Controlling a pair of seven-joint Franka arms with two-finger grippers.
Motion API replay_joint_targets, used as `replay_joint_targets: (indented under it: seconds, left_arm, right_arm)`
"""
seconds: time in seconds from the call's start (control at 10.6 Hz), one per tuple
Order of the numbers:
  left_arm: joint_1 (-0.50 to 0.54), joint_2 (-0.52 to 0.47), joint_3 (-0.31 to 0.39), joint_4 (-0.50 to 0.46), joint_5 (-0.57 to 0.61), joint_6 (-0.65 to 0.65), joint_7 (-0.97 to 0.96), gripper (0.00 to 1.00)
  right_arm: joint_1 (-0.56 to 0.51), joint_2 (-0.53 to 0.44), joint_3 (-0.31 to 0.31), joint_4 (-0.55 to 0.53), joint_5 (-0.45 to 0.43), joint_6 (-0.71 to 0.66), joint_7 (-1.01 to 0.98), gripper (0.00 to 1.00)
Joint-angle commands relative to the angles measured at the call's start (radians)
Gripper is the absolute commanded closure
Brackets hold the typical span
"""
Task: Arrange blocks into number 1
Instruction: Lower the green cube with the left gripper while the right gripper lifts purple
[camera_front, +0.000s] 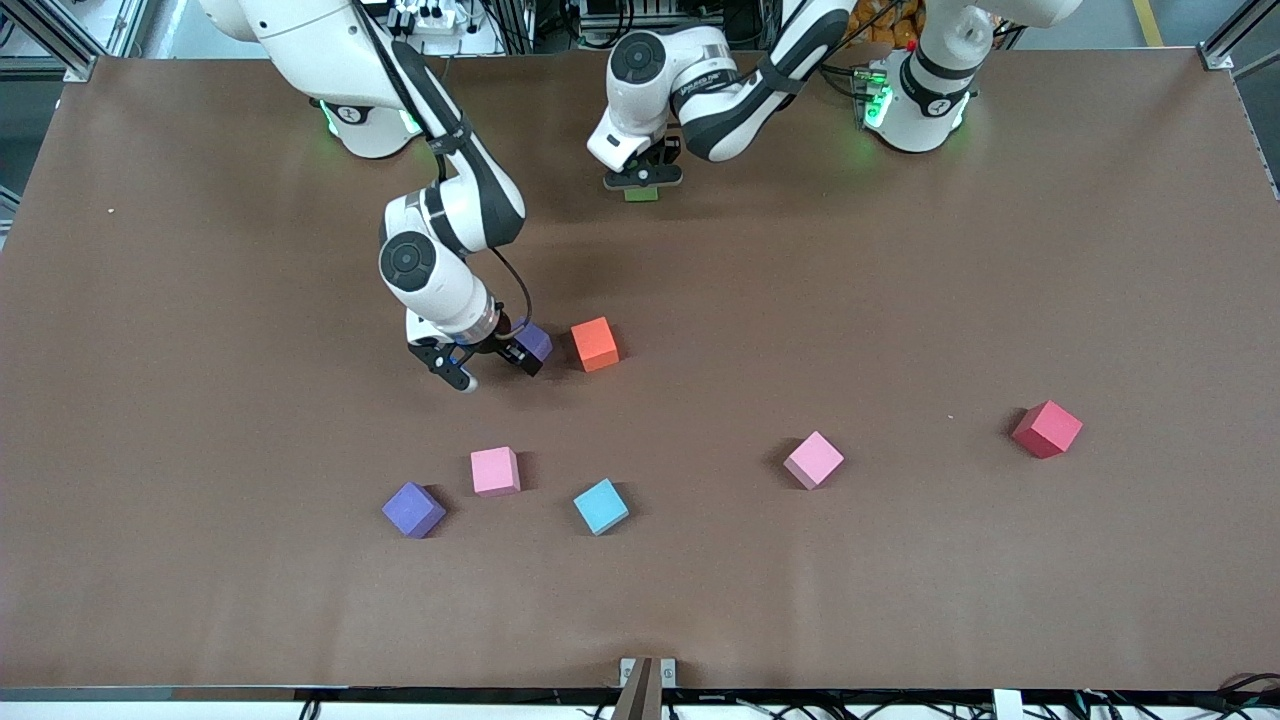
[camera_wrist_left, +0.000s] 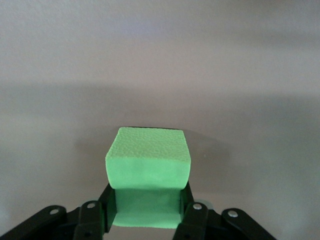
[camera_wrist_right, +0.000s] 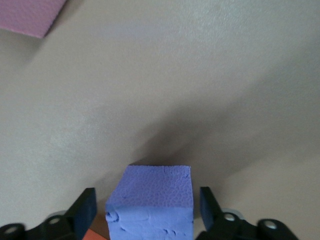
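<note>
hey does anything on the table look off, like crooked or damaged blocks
The purple block at the right gripper has small dents and nicks in its side. The loose blocks lie scattered at mixed angles, such as the red block, not yet forming a 1. The left gripper is shut on the green block; the right gripper straddles that purple block, fingers apart from it.

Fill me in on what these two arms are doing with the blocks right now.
The left gripper is shut on a green block near the robots' bases. The right gripper sits around a purple block, fingers apart from its sides, right beside the orange block. Nearer the front camera lie a second purple block, two pink blocks, a light blue block and a red block, scattered. No figure 1 yet.
</note>
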Motion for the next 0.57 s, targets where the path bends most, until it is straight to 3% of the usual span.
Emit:
replay_joint_targets:
  seconds: [0.0,0.09,0.19,0.47]
  left_arm:
    - [-0.013,0.007,-0.004,0.006,0.032,-0.001,-0.034,0.55]
    - [-0.011,0.007,-0.004,0.007,0.044,-0.001,-0.034,0.21]
    - [-0.010,0.006,-0.002,0.009,0.046,-0.001,-0.034,0.00]
    - [0.006,-0.004,0.020,0.051,0.045,-0.008,-0.034,0.00]
  right_arm:
    - [0.017,0.007,-0.003,-0.001,0.010,0.015,-0.010,0.42]
    - [0.020,0.005,-0.001,-0.001,0.008,0.015,-0.010,0.48]
    - [0.021,0.005,-0.003,-0.001,0.008,0.013,-0.015,0.49]
    - [0.018,-0.006,-0.003,-0.004,0.007,0.009,-0.042,0.49]
